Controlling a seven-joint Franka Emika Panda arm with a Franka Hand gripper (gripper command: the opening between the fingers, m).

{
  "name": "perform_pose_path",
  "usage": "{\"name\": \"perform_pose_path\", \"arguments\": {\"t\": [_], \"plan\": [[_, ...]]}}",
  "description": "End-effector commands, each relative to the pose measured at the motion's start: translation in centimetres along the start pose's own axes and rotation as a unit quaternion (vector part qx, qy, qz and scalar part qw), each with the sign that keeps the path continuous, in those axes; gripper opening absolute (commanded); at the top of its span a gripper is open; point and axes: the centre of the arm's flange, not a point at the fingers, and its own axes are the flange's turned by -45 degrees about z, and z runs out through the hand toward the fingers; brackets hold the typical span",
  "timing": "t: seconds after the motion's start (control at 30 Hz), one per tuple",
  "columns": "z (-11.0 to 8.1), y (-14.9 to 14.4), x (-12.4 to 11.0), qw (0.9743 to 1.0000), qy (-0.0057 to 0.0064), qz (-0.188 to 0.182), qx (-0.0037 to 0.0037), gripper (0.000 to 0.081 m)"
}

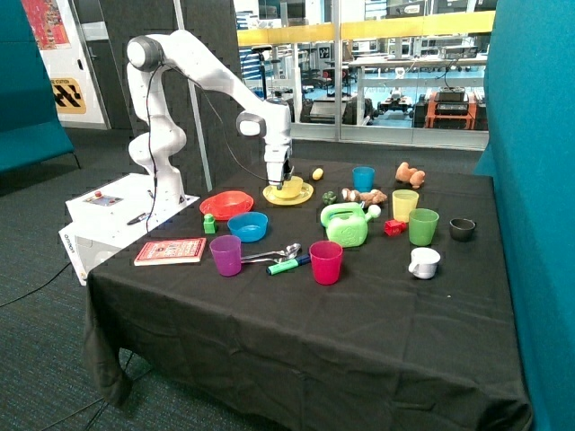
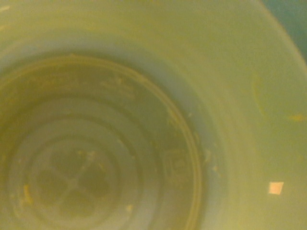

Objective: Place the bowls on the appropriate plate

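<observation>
A small yellow bowl sits on a yellow plate near the back of the black table. My gripper is down at the bowl's rim, on the side towards the arm's base. The wrist view is filled by the inside of the yellow bowl, seen very close. An orange-red shallow dish lies between the yellow plate and the arm's base. I cannot tell whether it is a bowl, a plate, or one on the other.
A blue bowl, a purple cup, spoons and a pink cup stand in front. A green watering can, a blue cup, a yellow cup and a green cup stand on the far side from the arm's base. A red book lies at the table's corner.
</observation>
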Motion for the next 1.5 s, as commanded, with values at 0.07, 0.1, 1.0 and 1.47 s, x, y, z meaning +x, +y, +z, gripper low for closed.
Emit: {"name": "perform_pose_path", "arguments": {"t": [0.07,0.1,1.0,1.47], "plan": [[-1.3,-0.1,-0.2,0.9999,-0.003,-0.01,0.00285,0.061],[-1.4,-0.2,-0.2,0.9999,-0.003,-0.012,0.00285,0.0609],[-4.9,-0.7,-3.2,0.9995,-0.003,-0.03,0.00291,0.0521],[-5.0,0.2,-3.2,0.9996,-0.003,-0.026,0.0029,0.0508]]}}
